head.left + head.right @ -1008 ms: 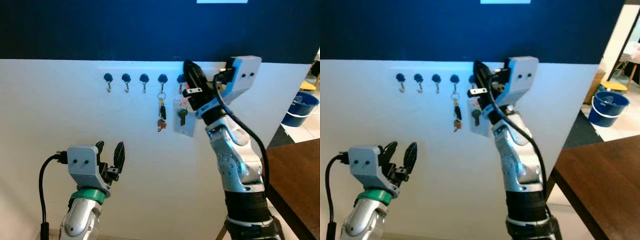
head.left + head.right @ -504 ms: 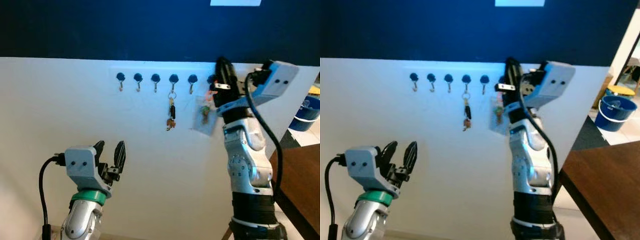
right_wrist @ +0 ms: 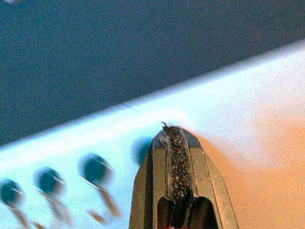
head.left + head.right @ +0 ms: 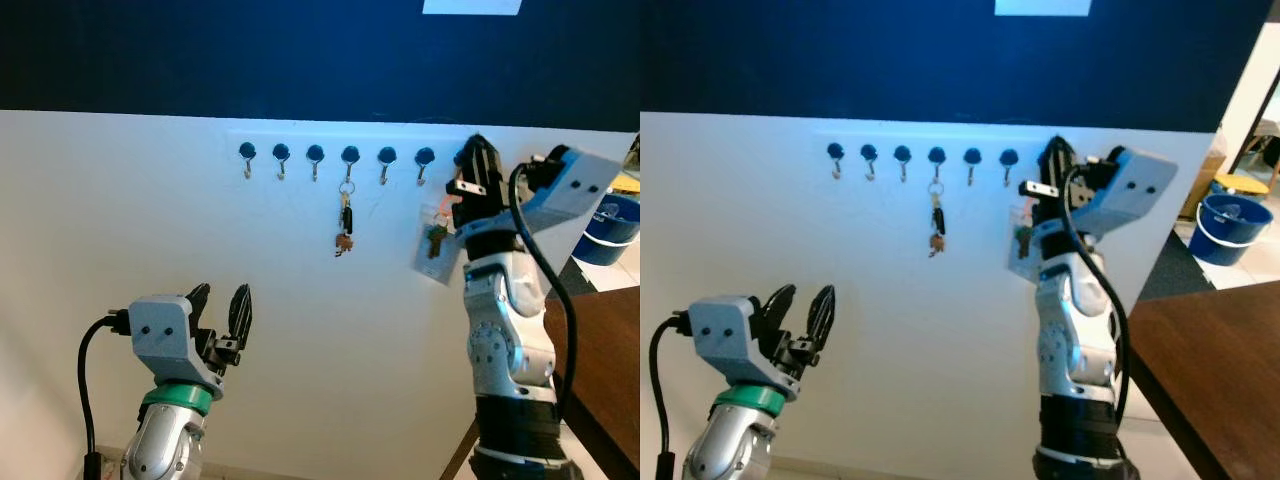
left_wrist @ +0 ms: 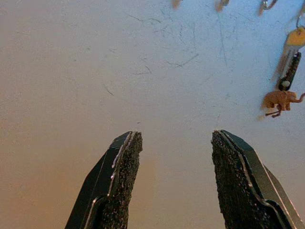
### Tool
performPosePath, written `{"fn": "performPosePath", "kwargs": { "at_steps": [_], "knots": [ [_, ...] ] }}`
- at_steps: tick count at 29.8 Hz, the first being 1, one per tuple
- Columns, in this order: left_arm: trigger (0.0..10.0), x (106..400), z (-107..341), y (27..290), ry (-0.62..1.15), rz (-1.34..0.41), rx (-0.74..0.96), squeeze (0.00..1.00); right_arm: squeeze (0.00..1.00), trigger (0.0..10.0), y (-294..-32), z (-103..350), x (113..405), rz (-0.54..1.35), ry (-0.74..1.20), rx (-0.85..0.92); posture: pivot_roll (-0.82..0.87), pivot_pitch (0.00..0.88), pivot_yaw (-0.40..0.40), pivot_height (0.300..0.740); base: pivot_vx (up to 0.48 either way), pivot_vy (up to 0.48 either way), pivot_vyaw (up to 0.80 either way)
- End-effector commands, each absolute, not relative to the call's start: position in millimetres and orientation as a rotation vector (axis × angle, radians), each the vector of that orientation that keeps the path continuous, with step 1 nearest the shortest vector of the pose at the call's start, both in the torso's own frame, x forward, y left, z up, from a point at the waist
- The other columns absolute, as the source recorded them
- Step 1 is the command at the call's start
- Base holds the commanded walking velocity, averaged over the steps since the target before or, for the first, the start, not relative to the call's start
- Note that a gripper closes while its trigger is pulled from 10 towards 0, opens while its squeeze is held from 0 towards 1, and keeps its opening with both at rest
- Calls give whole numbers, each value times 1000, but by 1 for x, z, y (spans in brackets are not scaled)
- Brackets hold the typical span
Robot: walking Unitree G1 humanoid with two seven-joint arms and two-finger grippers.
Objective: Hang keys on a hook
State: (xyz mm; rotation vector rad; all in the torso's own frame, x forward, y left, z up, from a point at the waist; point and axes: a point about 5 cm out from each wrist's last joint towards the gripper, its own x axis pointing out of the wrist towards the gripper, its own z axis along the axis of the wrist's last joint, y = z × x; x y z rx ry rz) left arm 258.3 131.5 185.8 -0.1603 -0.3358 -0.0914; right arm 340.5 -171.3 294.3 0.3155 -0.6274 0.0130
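Observation:
A row of dark-knobbed hooks (image 4: 315, 153) runs along the white wall just under its dark blue upper part. One key set (image 4: 344, 225) with an orange elephant charm (image 5: 281, 100) hangs on the fourth hook from the left. My right gripper (image 4: 477, 160) is raised against the wall just right of the sixth hook (image 4: 424, 155), shut on a second key set (image 4: 432, 248) that has a green key and a white tag dangling below the fingers. In the right wrist view the shut fingertips (image 3: 174, 138) point at the wall beside the hooks. My left gripper (image 4: 220, 296) is held low and open, facing bare wall.
A brown wooden table (image 4: 1210, 370) stands at the lower right, close to my right arm. A blue bucket (image 4: 1220, 222) sits on the floor beyond it. The wall below the hooks is bare.
My right gripper has carried the tagged key set rightward along the row, from the fifth hook to past the sixth. The view has also shifted. The left gripper has stayed open and still.

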Motion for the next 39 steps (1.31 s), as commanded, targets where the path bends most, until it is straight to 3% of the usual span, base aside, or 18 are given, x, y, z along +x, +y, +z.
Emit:
{"fn": "performPosePath", "kwargs": {
  "at_steps": [1, 15, 25, 39],
  "knots": [
    [10000, 256, 187, 132, -344, -95, -163, 0, 0, 10000, -176, 270, 349, -37, -505, 333, -208, 47, 109, 740, 0, 0, 0],
    [10000, 255, 187, 132, -340, -100, -162, 0, 0, 10000, -151, 271, 345, 107, -515, 247, -203, 50, 112, 740, 0, 0, 0],
    [10000, 254, 189, 135, -358, -88, -174, 0, 0, 10000, -102, 277, 319, 469, -629, 92, -199, 52, 110, 740, 0, 0, 0],
    [10000, 252, 190, 140, -377, -49, -195, 0, 0, 10000, -85, 266, 302, 573, -659, 1, -197, 52, 110, 740, 0, 0, 0]
  ]
}}
